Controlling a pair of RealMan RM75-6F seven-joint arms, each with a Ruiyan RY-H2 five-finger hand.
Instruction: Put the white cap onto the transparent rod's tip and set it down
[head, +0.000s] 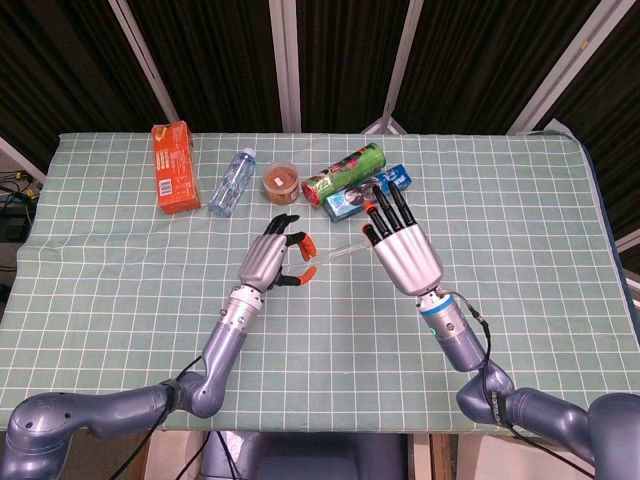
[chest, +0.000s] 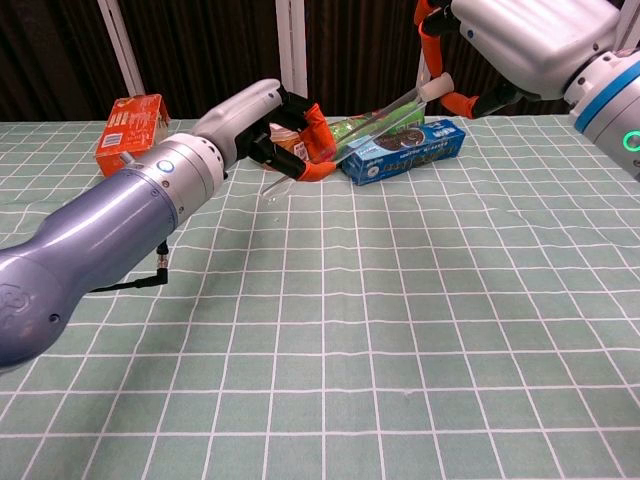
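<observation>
The transparent rod (chest: 360, 128) slants in the air above the table, its low end at the left and its high end at the right. My left hand (chest: 270, 125) grips its lower part between orange-tipped fingers, and a short bare end sticks out below that hand. My right hand (chest: 520, 40) pinches the white cap (chest: 438, 88), which sits at the rod's upper tip. In the head view the rod (head: 343, 249) spans the gap between the left hand (head: 268, 258) and the right hand (head: 403, 250); the cap is hidden there.
Along the back of the checked green cloth lie an orange box (head: 172, 166), a water bottle (head: 232, 182), a small jar of brown stuff (head: 281, 182), a green can (head: 344, 171) and a blue box (head: 366, 193), just behind the hands.
</observation>
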